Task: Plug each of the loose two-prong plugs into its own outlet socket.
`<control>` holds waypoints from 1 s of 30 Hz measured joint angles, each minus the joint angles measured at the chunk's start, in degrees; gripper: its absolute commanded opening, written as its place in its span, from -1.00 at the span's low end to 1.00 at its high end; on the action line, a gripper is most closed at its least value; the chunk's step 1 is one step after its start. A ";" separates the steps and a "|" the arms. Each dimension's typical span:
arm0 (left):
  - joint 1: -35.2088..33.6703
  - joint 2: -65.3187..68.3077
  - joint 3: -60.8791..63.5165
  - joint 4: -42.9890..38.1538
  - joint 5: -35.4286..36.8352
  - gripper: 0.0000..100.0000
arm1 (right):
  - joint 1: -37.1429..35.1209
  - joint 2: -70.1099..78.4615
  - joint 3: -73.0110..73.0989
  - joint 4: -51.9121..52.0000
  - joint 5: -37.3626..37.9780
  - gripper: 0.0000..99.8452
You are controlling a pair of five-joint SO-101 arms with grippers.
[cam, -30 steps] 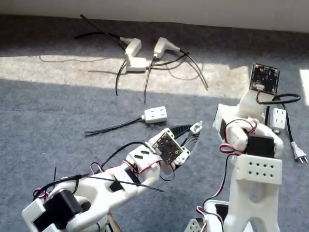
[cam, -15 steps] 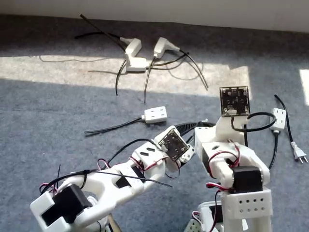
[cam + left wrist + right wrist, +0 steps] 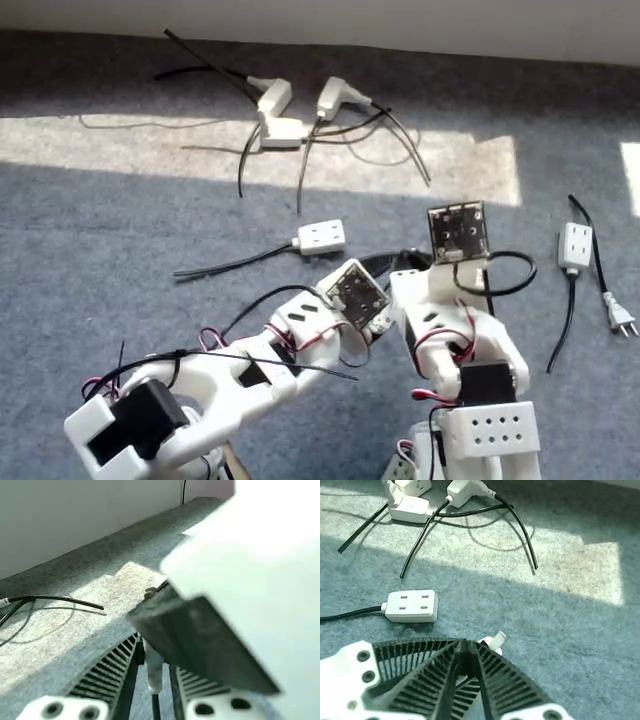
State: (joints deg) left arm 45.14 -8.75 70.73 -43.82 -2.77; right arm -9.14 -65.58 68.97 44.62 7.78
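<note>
My left gripper (image 3: 152,647) is shut on a small white two-prong plug (image 3: 154,672), held between its black ribbed fingers above the carpet. In the high view this arm reaches from the lower left to the middle, and the right arm (image 3: 457,232) leans over its tip. My right gripper (image 3: 466,651) has its fingertips together, and the white plug (image 3: 493,640) pokes out just beyond them. A white outlet socket (image 3: 322,237) (image 3: 411,606) on a black cord lies just past both grippers. A second socket (image 3: 573,245) and a loose white plug (image 3: 622,320) lie at the far right.
At the back, in the sunlit strip, white plugs sit in sockets (image 3: 283,132) (image 3: 410,502) among several black cords. A black cord (image 3: 235,263) trails left from the near socket. Grey carpet covers the floor, with a wall along the back.
The right arm has swung left from beside the far-right socket to above the left gripper. The left arm has moved slightly to the right with the white plug.
</note>
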 measured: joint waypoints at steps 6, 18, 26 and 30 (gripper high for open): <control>0.09 -10.90 6.33 0.09 0.00 -0.99 | 2.20 -0.09 2.90 -6.59 0.00 -0.99; 0.70 -25.93 11.60 10.37 0.00 -0.99 | 2.73 -0.09 4.04 -6.95 -0.09 -0.99; 0.70 -19.96 7.03 11.43 0.00 -0.99 | 7.30 0.53 -1.58 -2.20 -2.64 -0.99; 0.62 -14.15 3.52 11.34 0.00 -0.99 | 8.62 0.62 -10.73 5.45 -5.27 -0.99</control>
State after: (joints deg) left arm 45.76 -22.90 74.24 -32.48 -2.77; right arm -0.53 -64.97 58.24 50.07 2.51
